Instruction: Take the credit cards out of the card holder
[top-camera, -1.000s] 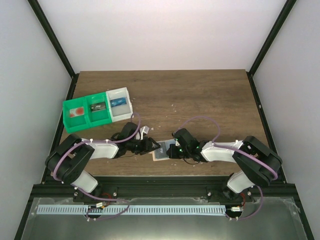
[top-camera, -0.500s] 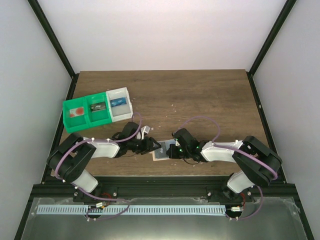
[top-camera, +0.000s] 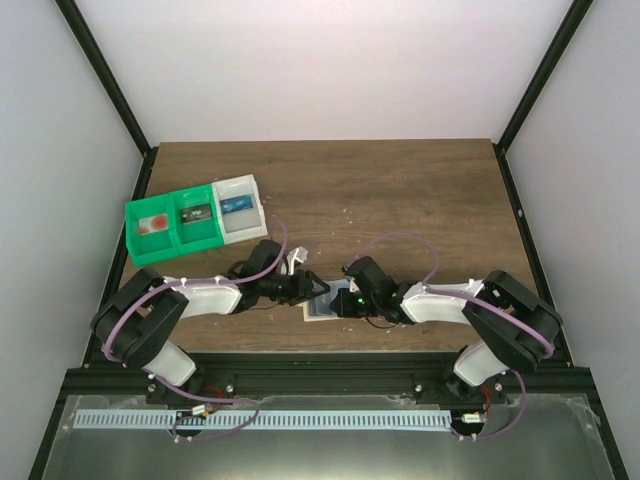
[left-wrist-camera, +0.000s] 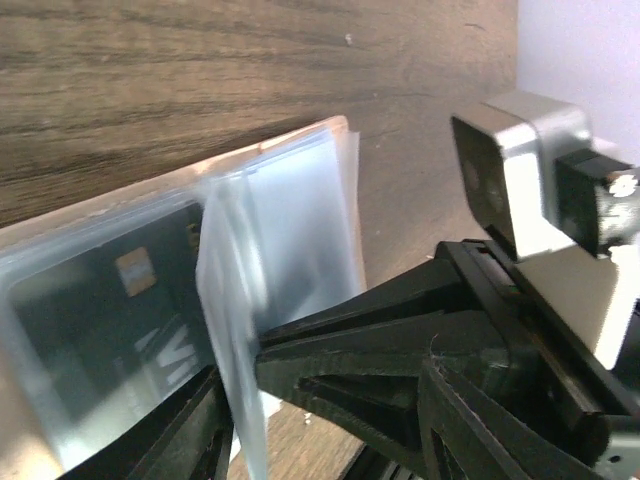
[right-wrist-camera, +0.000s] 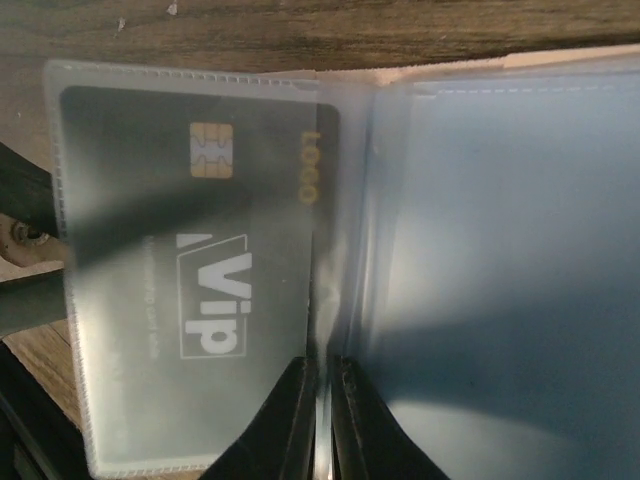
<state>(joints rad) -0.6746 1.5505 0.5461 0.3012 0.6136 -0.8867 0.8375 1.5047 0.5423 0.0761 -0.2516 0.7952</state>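
The credit card (right-wrist-camera: 200, 270) is black-grey with white "Vip" lettering, a gold chip and gold digits. It is hazed by the card holder (right-wrist-camera: 500, 250), whose clear pockets look milky and bluish, with a tan edge at twelve o'clock. The right gripper (right-wrist-camera: 322, 420) is black. The table (top-camera: 400, 190) is brown wood grain. At its ten o'clock are a green bin (top-camera: 170, 248) and a white bin (top-camera: 245, 235).

Plain white walls (top-camera: 330, 70) framed by black posts (top-camera: 105, 90) enclose a dark wood-grain table (top-camera: 400, 190), evenly lit.
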